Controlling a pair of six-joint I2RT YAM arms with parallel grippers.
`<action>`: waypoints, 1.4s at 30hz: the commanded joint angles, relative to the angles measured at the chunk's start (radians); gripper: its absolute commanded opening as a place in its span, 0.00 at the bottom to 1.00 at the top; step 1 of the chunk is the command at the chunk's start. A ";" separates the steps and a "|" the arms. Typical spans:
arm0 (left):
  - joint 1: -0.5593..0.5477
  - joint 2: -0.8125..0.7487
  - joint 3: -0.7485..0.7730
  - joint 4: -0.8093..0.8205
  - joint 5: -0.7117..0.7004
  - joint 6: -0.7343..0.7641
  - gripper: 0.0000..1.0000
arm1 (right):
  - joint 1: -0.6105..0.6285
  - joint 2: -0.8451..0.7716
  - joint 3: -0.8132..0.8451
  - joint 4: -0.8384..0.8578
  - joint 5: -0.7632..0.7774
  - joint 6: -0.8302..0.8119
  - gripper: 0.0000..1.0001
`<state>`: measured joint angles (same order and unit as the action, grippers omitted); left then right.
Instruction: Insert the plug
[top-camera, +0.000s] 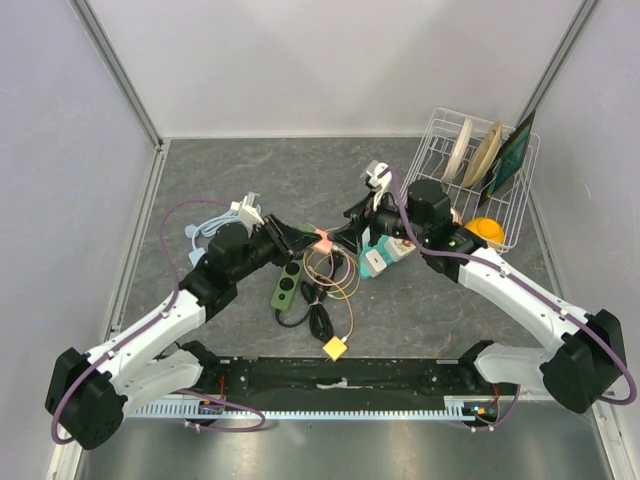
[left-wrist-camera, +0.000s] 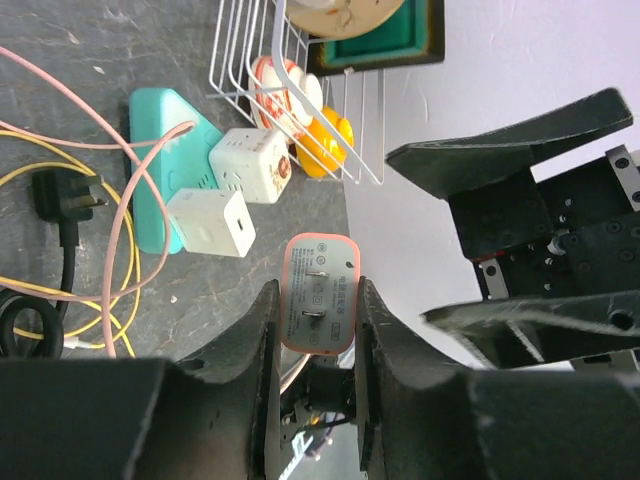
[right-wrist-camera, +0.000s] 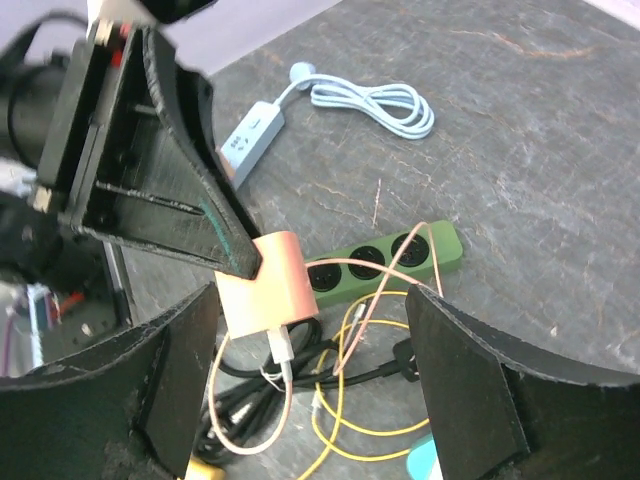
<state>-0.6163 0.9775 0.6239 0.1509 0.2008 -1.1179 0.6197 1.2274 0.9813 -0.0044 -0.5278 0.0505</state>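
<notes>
A grey table bears a green power strip, wire rack, seemingly tangled cables.

Your plug is a small pink-edged block with a white face and two flat metal prongs. It is raised off the table, pinched by its sides between the left gripper's fingers. The green power strip, with three dark round sockets, lies flat on the table, a little nearer and left of the plug.
</notes>
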 joint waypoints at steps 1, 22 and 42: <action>0.010 -0.063 -0.062 0.173 -0.095 -0.129 0.02 | -0.006 -0.071 -0.046 0.158 0.115 0.354 0.83; 0.012 -0.033 -0.202 0.539 -0.127 -0.316 0.02 | -0.005 0.024 -0.271 0.635 0.083 1.009 0.71; 0.010 0.043 -0.185 0.632 -0.104 -0.286 0.02 | -0.002 0.109 -0.299 0.856 0.020 1.141 0.26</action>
<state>-0.6041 1.0149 0.4252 0.7219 0.1051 -1.4086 0.6102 1.3273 0.6807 0.7532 -0.4728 1.1751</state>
